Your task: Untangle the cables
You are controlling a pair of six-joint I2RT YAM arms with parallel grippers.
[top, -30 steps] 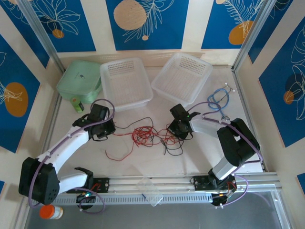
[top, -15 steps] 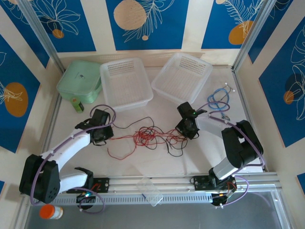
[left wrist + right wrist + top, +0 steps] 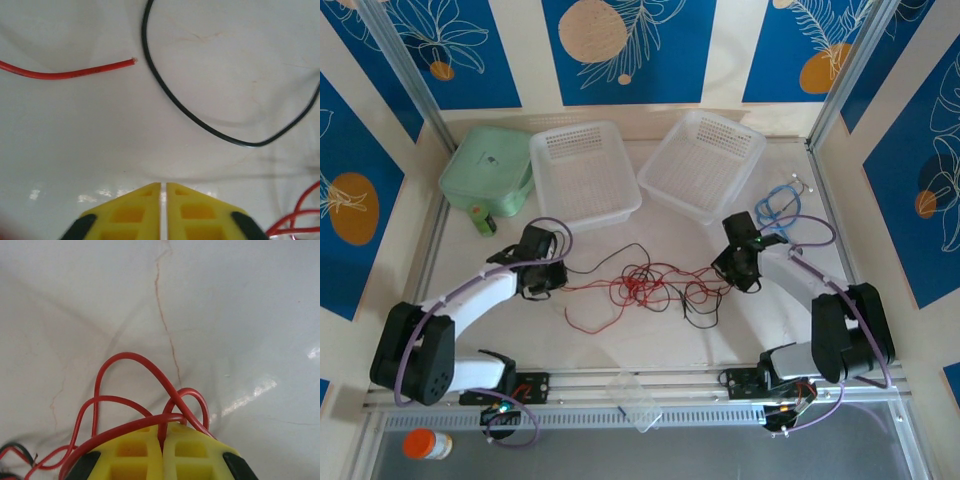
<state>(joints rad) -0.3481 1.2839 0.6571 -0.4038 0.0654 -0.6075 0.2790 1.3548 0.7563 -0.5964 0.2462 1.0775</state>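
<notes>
The red and black cables (image 3: 642, 285) lie knotted mid-table, strung out between the two grippers. A loose red strand (image 3: 582, 318) curls toward the front, and black loops (image 3: 700, 305) trail to the right. My right gripper (image 3: 740, 267) (image 3: 162, 432) is shut on a red cable (image 3: 150, 371), whose loops arch over the fingertips. My left gripper (image 3: 542, 276) (image 3: 163, 186) is low over the table at the tangle's left end; its jaws are shut with nothing visible between them. Ahead of it lie a red cable end (image 3: 75, 74) and a black cable (image 3: 200, 121).
Two white baskets (image 3: 585, 175) (image 3: 702, 160) and a green lidded box (image 3: 485, 165) stand along the back. A light-blue looped cable (image 3: 778, 205) lies at the back right, just behind the right gripper. A clear plastic piece (image 3: 635, 400) rests on the front rail.
The right gripper has moved right and slightly back with the red cable, drawing the tangle out to the right. The left gripper has come down a little.
</notes>
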